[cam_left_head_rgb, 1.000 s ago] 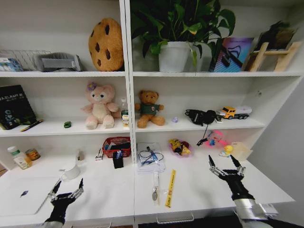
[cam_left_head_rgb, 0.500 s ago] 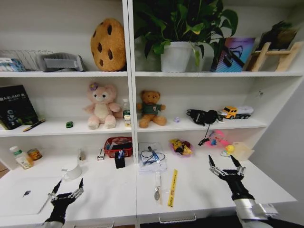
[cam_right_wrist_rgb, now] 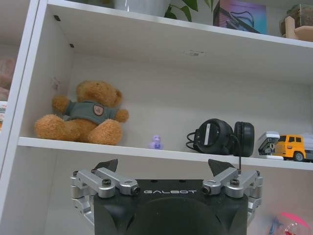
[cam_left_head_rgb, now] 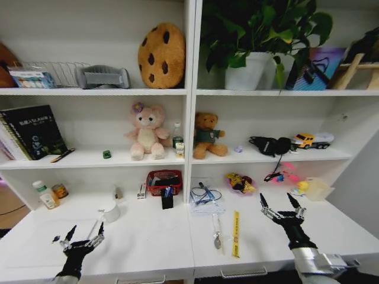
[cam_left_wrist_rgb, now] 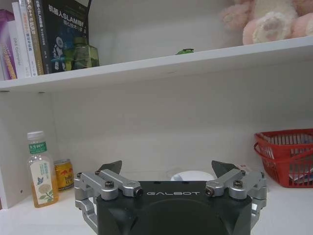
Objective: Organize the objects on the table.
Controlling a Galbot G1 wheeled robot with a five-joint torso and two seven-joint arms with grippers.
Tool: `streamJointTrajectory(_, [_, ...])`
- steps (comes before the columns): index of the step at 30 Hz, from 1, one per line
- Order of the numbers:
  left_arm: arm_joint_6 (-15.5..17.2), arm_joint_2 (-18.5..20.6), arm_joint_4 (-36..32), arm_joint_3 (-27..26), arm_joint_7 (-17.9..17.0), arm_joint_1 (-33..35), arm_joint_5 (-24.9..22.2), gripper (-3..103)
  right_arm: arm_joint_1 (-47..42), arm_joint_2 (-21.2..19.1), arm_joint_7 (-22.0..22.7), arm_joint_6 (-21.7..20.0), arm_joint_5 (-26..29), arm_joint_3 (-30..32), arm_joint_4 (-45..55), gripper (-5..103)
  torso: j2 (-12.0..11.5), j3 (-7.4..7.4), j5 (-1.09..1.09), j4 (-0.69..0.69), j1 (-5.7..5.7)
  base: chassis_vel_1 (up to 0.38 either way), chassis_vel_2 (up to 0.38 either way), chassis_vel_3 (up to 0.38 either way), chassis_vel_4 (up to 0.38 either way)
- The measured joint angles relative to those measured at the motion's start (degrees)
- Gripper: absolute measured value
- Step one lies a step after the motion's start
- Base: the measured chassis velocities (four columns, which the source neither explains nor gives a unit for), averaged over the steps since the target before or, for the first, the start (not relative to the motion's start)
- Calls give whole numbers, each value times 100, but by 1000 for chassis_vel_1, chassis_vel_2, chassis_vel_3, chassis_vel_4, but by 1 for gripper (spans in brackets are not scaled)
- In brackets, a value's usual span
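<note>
Everything on the shelves is sliding rightward in the head view since a second ago, which we are reading as our own base or head turning left, not as any object moving; more books are now showing at the far left.

We are holding the left claw (cam_left_head_rgb: pixel 83 236) low over the near left of the bench (cam_left_head_rgb: pixel 148 242), fingers spread and gripping nothing. We are keeping the right claw (cam_left_head_rgb: pixel 282 208) raised over the near right of the bench, also spread and empty.

The tiny green toy car (cam_left_head_rgb: pixel 106 154) is sitting on the middle shelf, left of the pink plush (cam_left_head_rgb: pixel 145 131). A pen (cam_left_head_rgb: pixel 62 155) is lying on the same shelf beside the dark book (cam_left_head_rgb: pixel 32 131). On the bench, a silver pen-like tool (cam_left_head_rgb: pixel 217 231) and a yellow strip (cam_left_head_rgb: pixel 235 234) are lying near the middle, with a red basket (cam_left_head_rgb: pixel 163 180) farther back.

Since we are still turning, we judge it best to settle the view before choosing a target, then approach one loose item from above with the nearer claw.

We are not making out the laptop clearly; the near left bench corner is cut off. A small dark speck beside the left claw is too small to identify.
</note>
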Motion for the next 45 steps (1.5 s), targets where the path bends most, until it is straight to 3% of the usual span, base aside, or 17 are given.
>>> streamJointTrajectory(45, [0, 0, 0, 0, 0, 0, 0, 100, 0, 0, 0, 0, 0, 1, 0, 100, 0, 0, 0, 0, 0, 150, 148, -150, -144])
